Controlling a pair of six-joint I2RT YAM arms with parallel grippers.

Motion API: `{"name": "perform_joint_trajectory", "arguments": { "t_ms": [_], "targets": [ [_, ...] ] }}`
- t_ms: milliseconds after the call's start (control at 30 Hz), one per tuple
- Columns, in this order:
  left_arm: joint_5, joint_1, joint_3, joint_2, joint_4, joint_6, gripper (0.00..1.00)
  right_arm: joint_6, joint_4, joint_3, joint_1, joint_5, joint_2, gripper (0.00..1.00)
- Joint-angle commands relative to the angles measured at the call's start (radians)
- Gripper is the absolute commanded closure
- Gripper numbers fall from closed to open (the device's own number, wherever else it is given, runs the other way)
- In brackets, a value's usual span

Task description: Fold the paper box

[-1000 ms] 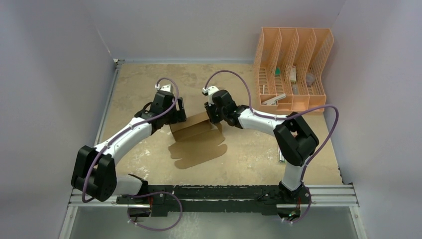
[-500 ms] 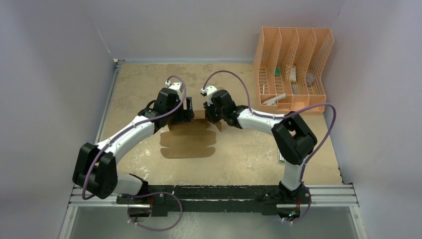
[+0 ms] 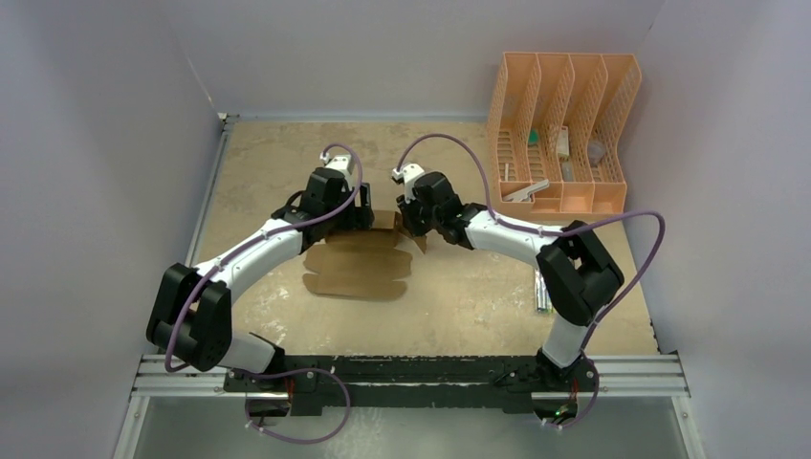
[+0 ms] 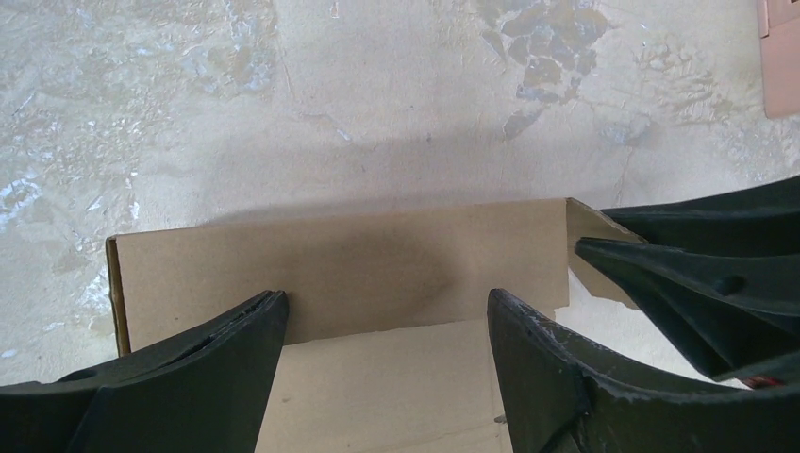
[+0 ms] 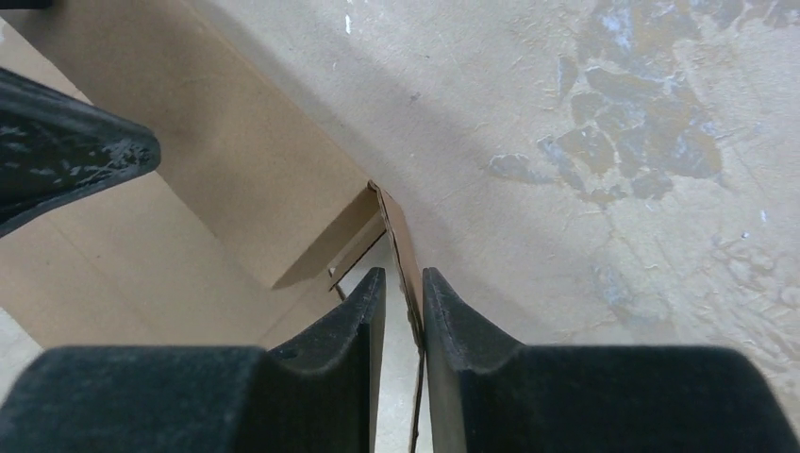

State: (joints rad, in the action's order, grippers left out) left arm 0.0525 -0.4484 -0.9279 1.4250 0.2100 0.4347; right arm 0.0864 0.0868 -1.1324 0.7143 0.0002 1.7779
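Observation:
The paper box point(image 3: 359, 270) is a brown die-cut cardboard sheet lying mid-table, with its far panel raised. My left gripper point(image 3: 361, 216) is open over that far panel point(image 4: 358, 264), both fingers across the fold line and nothing held. My right gripper point(image 3: 413, 228) is at the sheet's far right corner. In the right wrist view its fingers point(image 5: 404, 276) are almost together, with a thin side flap point(image 5: 400, 231) standing edge-on between them. The right gripper's fingers point(image 4: 698, 269) also show at the right of the left wrist view.
An orange plastic file rack point(image 3: 564, 134) stands at the back right with small items in its slots. A thin pack point(image 3: 541, 287) lies on the table by the right arm's elbow. Walls close in the left, back and right sides.
My left gripper has moved right and forward to the box's far panel. The sheet has swung left. My right gripper has stayed on the corner flap.

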Motion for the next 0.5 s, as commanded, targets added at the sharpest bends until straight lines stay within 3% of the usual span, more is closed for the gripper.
{"name": "perform_joint_trajectory", "arguments": {
  "t_ms": [0,300,467],
  "targets": [
    [0.022,-0.001,-0.011,0.018,0.012,0.027,0.22,0.032,-0.023,0.009,-0.007,-0.009,-0.066,0.79],
    [-0.047,-0.001,-0.007,0.018,-0.021,0.097,0.22,0.202,-0.016,-0.059,-0.007,-0.029,-0.012,0.99],
    [-0.140,-0.001,0.004,0.020,-0.063,0.165,0.23,0.265,-0.051,-0.120,-0.007,0.014,0.016,1.00]
  ]
}}
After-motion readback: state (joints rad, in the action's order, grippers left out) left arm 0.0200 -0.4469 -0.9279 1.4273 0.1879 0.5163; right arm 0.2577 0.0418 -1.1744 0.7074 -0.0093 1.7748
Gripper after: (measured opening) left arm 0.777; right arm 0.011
